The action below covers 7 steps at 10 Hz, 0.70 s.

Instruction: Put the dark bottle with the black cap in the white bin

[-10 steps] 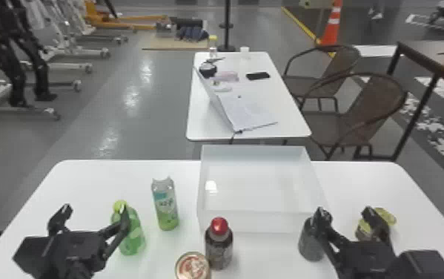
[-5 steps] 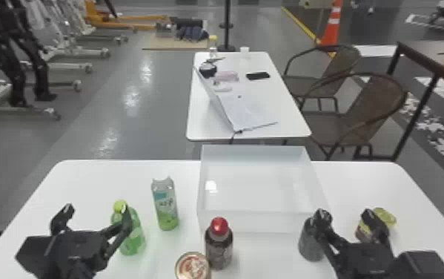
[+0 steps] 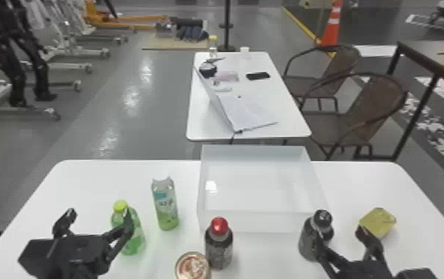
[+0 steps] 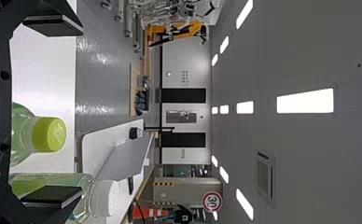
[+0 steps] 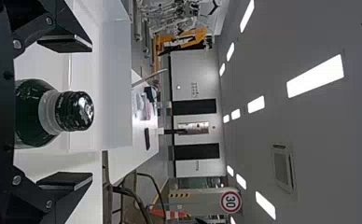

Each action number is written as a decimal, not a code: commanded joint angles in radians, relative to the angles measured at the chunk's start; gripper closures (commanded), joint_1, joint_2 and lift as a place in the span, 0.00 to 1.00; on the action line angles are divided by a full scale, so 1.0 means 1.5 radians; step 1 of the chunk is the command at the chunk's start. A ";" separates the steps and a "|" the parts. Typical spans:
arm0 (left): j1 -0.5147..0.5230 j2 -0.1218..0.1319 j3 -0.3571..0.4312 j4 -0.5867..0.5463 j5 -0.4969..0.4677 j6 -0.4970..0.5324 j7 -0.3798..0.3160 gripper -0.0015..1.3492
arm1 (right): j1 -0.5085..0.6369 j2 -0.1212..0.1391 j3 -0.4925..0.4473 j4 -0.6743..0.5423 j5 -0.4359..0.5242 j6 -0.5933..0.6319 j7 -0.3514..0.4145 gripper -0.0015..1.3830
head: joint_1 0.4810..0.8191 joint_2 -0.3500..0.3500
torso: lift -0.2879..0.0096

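The dark bottle with the black cap (image 3: 308,245) stands upright before the white bin's (image 3: 261,222) right front corner. My right gripper (image 3: 337,232) is open at this bottle, one finger overlapping its right side in the head view. In the right wrist view, the bottle's neck and black cap (image 5: 74,111) lie between the spread fingers of my right gripper (image 5: 67,112), with a gap on both sides. Parked at the left side of the table, my left gripper (image 3: 100,217) is open; in the left wrist view, the left gripper (image 4: 55,112) has a green bottle's yellow-green cap between its fingers.
A red-capped bottle (image 3: 219,246) and a can (image 3: 193,267) stand near the front middle. The green bottle (image 3: 133,237) is beside my left gripper, a clear-and-green bottle (image 3: 165,204) behind it. A yellow-topped container (image 3: 378,222) is just beyond my right gripper.
My right gripper has come slightly lower in the head view, around the dark bottle. The left arm has barely shifted, and the bottles and bin stay where they were.
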 commanded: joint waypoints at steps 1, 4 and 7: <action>-0.001 -0.003 -0.002 0.003 0.004 -0.003 0.000 0.08 | -0.019 -0.013 -0.001 0.047 -0.012 -0.026 0.010 0.22 | 0.20 0.50 | 0.63; -0.004 -0.003 -0.005 0.010 0.010 -0.012 0.000 0.08 | -0.029 -0.018 0.000 0.091 -0.040 -0.026 0.011 0.22 | 0.20 0.50 | 0.63; -0.007 -0.003 -0.008 0.016 0.016 -0.024 0.000 0.08 | -0.062 -0.033 0.001 0.140 -0.044 -0.008 0.051 0.22 | 0.20 0.50 | 0.63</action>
